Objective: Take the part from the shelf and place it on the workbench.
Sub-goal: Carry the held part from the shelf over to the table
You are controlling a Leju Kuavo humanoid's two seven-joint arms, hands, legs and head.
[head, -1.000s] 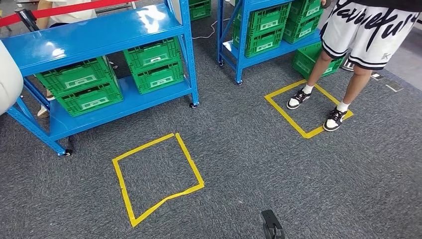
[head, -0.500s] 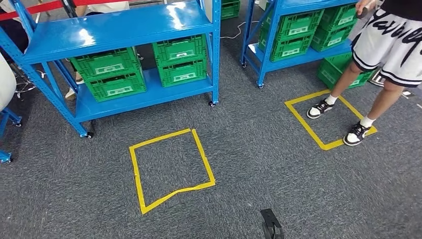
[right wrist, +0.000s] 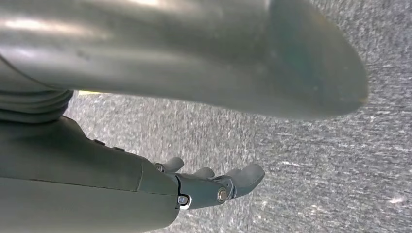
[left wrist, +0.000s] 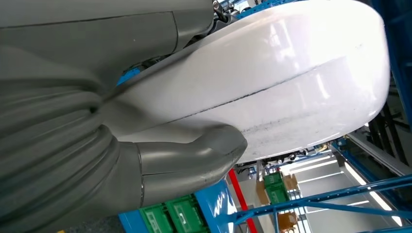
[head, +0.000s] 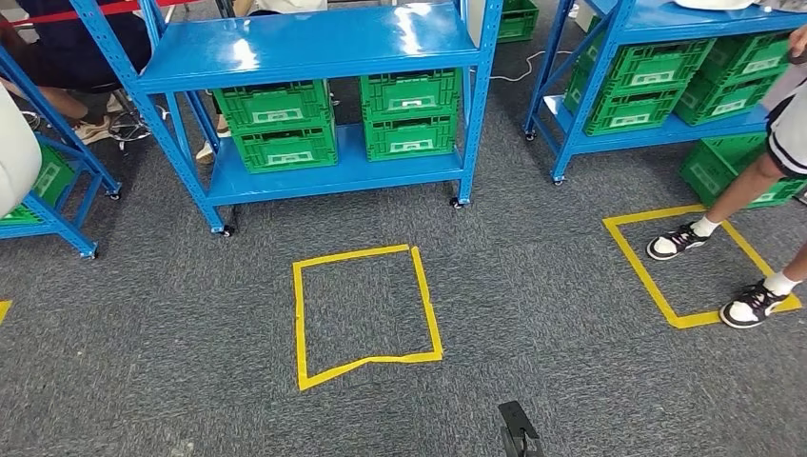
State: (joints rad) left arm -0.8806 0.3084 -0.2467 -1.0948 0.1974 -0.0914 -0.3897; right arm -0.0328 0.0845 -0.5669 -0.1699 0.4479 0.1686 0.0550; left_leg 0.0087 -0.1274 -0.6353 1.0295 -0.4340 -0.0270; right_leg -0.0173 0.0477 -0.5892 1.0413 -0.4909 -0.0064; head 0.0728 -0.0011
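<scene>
The left hand grips a large, smooth white part, its thick thumb pressed against the rounded rim; in the head view the same part shows as a white curve at the left edge, carried high beside the body. The right hand hangs over grey carpet holding nothing, its fingers loosely apart. Ahead stands a blue shelf with green crates on its lower level, and a yellow tape square is marked on the floor in front of it. To the right a person stands on a second tape square beside another blue shelf. With the part in hand, the pick-up looks done; what remains, I judge, is reaching the workbench and setting it down.
</scene>
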